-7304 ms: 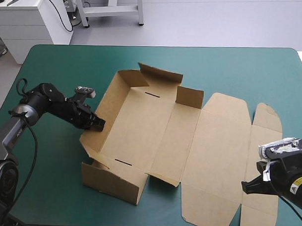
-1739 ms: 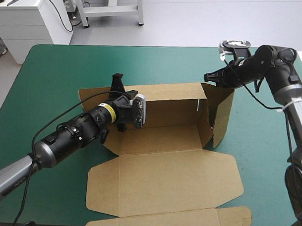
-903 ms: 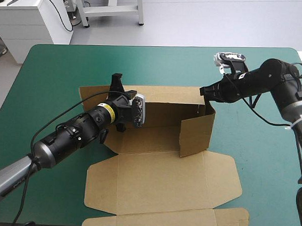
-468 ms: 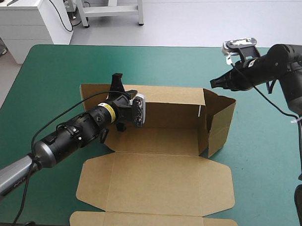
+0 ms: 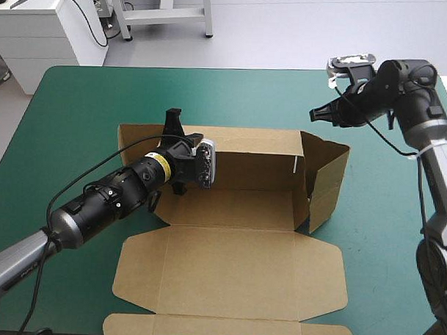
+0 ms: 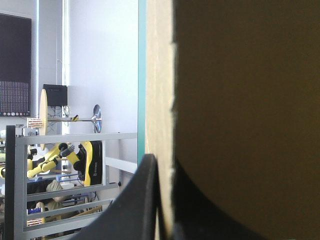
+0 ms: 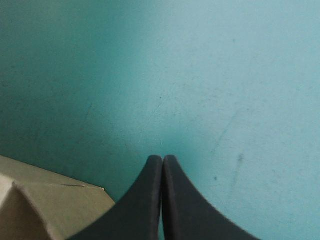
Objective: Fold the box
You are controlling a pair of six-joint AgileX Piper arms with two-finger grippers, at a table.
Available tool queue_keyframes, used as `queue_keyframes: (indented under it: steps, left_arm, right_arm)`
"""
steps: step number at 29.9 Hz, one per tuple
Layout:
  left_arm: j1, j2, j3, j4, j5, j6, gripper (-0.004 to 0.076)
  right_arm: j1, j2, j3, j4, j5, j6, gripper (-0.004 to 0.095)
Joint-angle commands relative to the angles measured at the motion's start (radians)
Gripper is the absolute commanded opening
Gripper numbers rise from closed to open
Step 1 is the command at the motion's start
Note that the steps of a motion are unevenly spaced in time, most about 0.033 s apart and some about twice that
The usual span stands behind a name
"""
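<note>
Your left jaws pinch the box wall. Your right jaws are closed and empty, with the box corner beside them.

The high view looks forward and down from above and behind the robot, far enough back to take in the whole table and the box. The left wrist view sits tight against the box at its far wall, turned a quarter turn and looking level along the board, which the left gripper pinches. The right wrist view looks steeply down, close over the teal-green cover at the far right, the right gripper pressed together, a corner of the box just beside it. All three views share the box
</note>
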Motion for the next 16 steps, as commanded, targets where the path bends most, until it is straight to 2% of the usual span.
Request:
queue_keyframes:
  steps: [1, 6, 16]
  left_arm:
    - [-0.001, -0.017, -0.016, -0.007, 0.048, -0.019, -0.0008]
    - [-0.001, -0.017, -0.016, -0.007, 0.048, -0.019, -0.0008]
    - [-0.001, -0.017, -0.016, -0.007, 0.048, -0.021, -0.0008]
  right_arm:
    - [0.001, 0.017, -0.028, 0.049, -0.03, 0.001, -0.0019]
    - [0.001, 0.059, -0.028, 0.082, 0.058, -0.016, -0.002]
    - [0.001, 0.028, 0.015, 0.214, 0.058, -0.041, -0.002]
